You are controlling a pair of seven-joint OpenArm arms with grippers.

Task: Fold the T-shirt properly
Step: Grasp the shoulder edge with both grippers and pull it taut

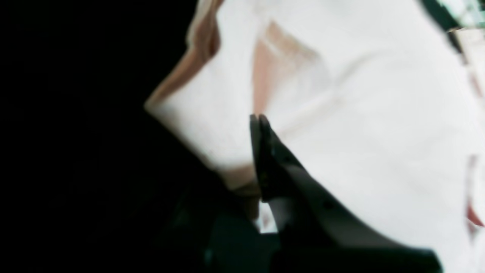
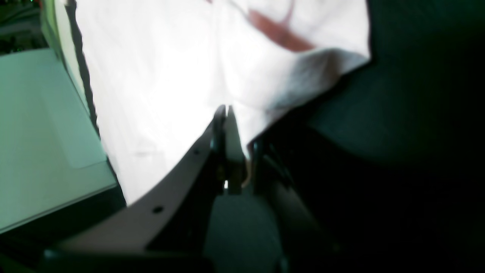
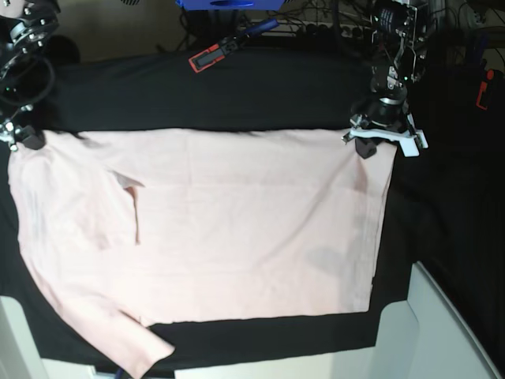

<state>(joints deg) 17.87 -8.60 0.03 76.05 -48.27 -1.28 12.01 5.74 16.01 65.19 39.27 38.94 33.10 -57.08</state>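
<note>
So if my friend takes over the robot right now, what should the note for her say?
Left gripper: shut on the T-shirt, at its far corner.
Right gripper: shut on the T-shirt's other far corner.
The T-shirt lies spread flat on the black table cloth, one sleeve folded inward.
Done: both far corners gripped.
Left: every main fold, probably starting by bringing the far edge toward the near edge.

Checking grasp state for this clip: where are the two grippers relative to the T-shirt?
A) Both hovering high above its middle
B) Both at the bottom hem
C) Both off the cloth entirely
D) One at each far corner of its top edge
D: in the base view the left gripper and the right gripper sit at opposite top-edge corners of the T-shirt.
</note>
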